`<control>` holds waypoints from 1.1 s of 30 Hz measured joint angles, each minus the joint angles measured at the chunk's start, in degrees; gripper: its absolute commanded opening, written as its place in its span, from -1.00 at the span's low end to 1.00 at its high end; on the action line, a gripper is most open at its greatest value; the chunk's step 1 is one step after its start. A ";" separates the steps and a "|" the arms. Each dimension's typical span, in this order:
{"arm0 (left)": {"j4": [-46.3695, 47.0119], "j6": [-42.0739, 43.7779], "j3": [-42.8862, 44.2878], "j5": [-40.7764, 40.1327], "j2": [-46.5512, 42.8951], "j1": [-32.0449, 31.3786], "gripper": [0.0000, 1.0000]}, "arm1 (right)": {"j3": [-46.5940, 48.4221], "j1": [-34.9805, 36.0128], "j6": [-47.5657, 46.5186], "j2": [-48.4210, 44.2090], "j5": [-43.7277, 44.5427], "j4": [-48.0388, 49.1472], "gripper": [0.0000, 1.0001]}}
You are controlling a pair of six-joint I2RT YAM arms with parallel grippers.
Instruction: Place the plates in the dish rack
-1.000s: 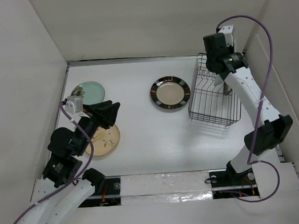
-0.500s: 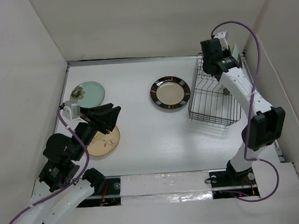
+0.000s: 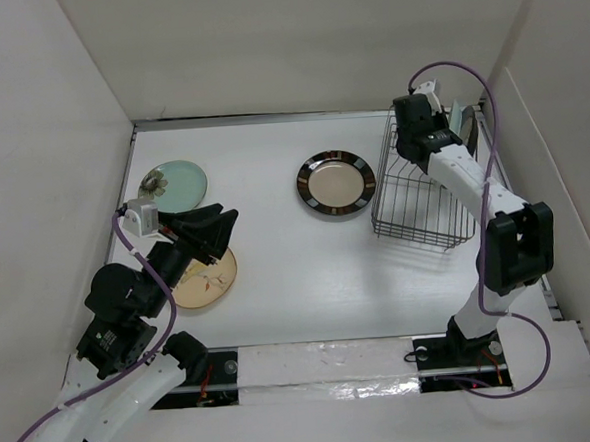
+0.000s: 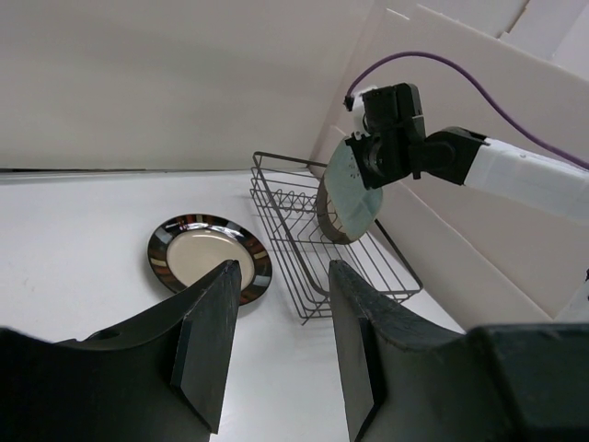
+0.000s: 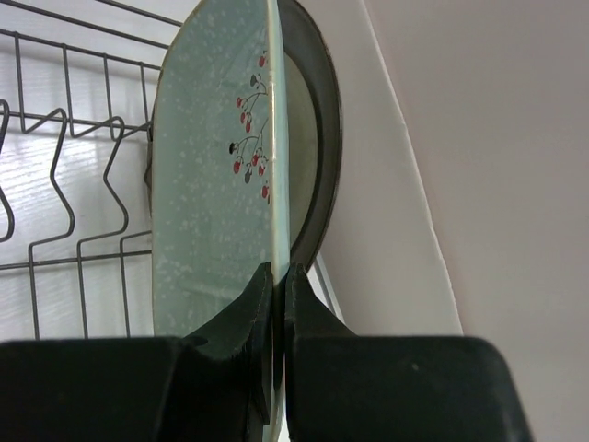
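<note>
holds the oblong plate (image 5: 212, 184) upright on its edge in the right tool (image 5: 276, 272), jaws pinched shut on the rim, at the far right end of the rack (image 3: 419, 208). sets it face to face with the grey-rimmed plate (image 5: 313, 166), which stands in the rack just behind it, touching or nearly so. cannot tell whether the oblong plate's lower edge sits between the wires yet.

hangs the left tool (image 4: 281, 276) well to the rack's left, jaws about half apart with nothing between them, above the leaf plate (image 3: 210, 278).

counts one plate racked for sure, the grey-rimmed one, and a second at the point of being placed. leaves three lying flat on the bench (image 3: 279, 282): the black-rimmed plate (image 3: 335, 183) just left of the rack, the leaf plate far to the rack's left and nearer the arm bases, and the round plate (image 3: 176, 183) far left too, a little further back.

puts the job at under halfway, by this reckoning: needs a release of the oblong plate, then three more pick-ups, with most of the rack's slots free toward its near end.
</note>
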 measured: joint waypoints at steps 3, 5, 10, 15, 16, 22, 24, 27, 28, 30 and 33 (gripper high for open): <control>0.00 0.02 0.00 0.00 0.00 0.00 -0.20 | -2.73 -0.02 -1.20 0.00 -0.44 3.76 -1.00; 0.02 0.02 0.00 0.00 0.00 0.00 -0.20 | -5.05 -0.04 -2.12 -0.02 -0.83 6.27 -1.00; 0.02 0.02 0.00 0.02 0.07 0.00 -0.20 | -10.45 -0.33 -4.33 -0.02 -2.32 12.90 -1.00; 0.02 0.02 0.00 0.02 0.11 0.00 -0.20 | -13.62 -0.94 -5.29 -0.04 -2.14 20.74 -1.00; 0.02 0.02 0.00 0.02 0.13 0.00 -0.20 | -14.08 -1.14 -5.25 -0.04 -2.16 22.10 -1.00; 0.02 0.02 0.00 -0.02 0.35 0.00 -0.20 | -14.75 -1.97 -0.94 0.07 -2.69 22.93 -1.00; 0.00 0.02 0.00 -0.02 0.66 0.00 -0.20 | -14.95 -2.19 1.33 0.33 -2.86 22.29 -1.00; 0.00 0.02 0.00 -0.02 1.22 0.00 -0.20 | -15.32 -2.21 4.68 0.44 -2.36 22.03 -0.98; 0.00 0.02 0.00 0.00 1.44 0.00 -0.20 | -15.65 -2.23 5.44 0.44 -2.14 22.12 -0.94; 0.00 0.02 0.00 -0.02 1.79 0.00 -0.20 | -16.55 -2.23 7.89 0.39 -1.66 22.47 -0.64; 0.02 0.02 0.00 0.00 2.36 0.00 -0.20 | -17.92 -2.34 10.88 0.37 -1.86 22.38 -0.34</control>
